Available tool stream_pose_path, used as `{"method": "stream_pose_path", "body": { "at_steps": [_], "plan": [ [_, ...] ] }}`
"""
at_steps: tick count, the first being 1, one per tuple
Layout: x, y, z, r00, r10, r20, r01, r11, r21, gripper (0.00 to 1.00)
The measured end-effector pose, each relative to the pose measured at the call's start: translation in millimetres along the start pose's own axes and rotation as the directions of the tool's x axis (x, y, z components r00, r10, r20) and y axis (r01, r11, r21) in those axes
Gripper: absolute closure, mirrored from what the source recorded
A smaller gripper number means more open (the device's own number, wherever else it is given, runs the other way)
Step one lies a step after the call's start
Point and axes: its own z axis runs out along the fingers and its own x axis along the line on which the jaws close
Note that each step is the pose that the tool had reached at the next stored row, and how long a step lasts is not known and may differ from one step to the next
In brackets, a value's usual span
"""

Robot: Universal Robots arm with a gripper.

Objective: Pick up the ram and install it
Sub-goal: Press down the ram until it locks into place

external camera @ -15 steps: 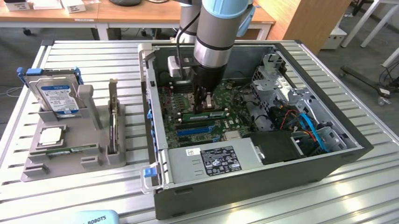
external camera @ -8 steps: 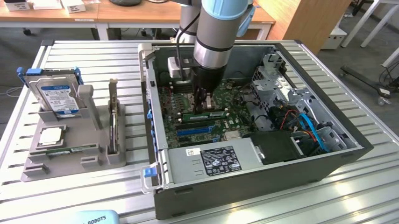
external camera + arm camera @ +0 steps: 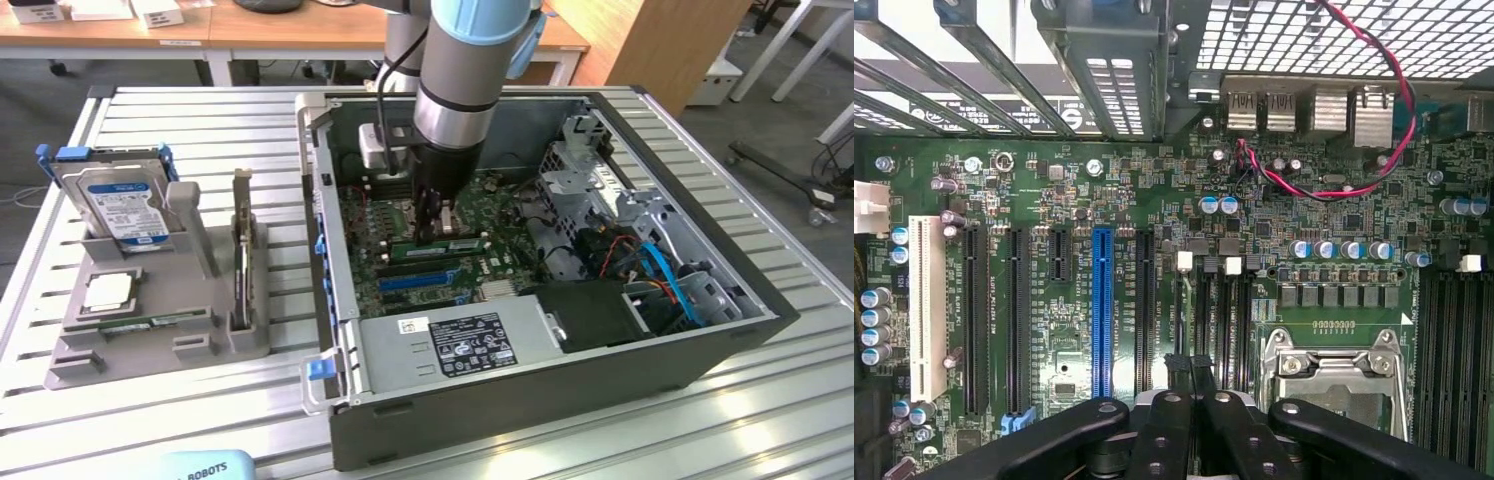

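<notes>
Fingers (image 3: pixel 424 215) (image 3: pixel 1176 372) fully closed, tips down at the ram (image 3: pixel 458 243), which stands on the mobo inside the PC case (image 3: pixel 534 400), mid-tabletop. We can't tell if it's pinched or just pressed. Risk: an off-centre push leaves one end unseated or flexes the board.
</notes>
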Motion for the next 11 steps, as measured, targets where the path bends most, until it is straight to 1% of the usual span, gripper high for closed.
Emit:
{"method": "stream_pose_path", "body": {
  "at_steps": [11],
  "plan": [
    [0.0,0.0,1.8,1.0000,0.000,0.0005,0.000,1.0000,0.0001,0.90]
  ]
}}
